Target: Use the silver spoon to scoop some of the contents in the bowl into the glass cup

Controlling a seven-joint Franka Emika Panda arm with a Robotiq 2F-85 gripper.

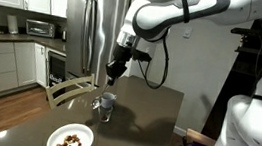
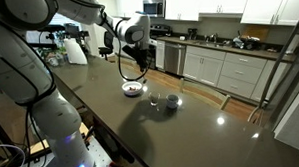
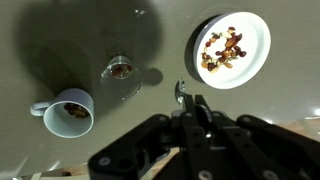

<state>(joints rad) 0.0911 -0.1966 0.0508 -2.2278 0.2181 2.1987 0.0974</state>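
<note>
Dark worktop [image 1: 157,106] spreads beneath the white arm [image 1: 179,13], which hangs over it. On it sits the wide white bowl [image 3: 258,30], well apart from a white mug [image 3: 40,108]. The glass cup [image 3: 125,85] stands upright near the mug, between mug and bowl. The jaws are pinched narrow on the silver spoon [image 3: 181,92], whose tip pokes out past them in the air. The contents [image 3: 225,48] lie heaped in the bowl, with a few brown pieces in cup and mug too.
</note>
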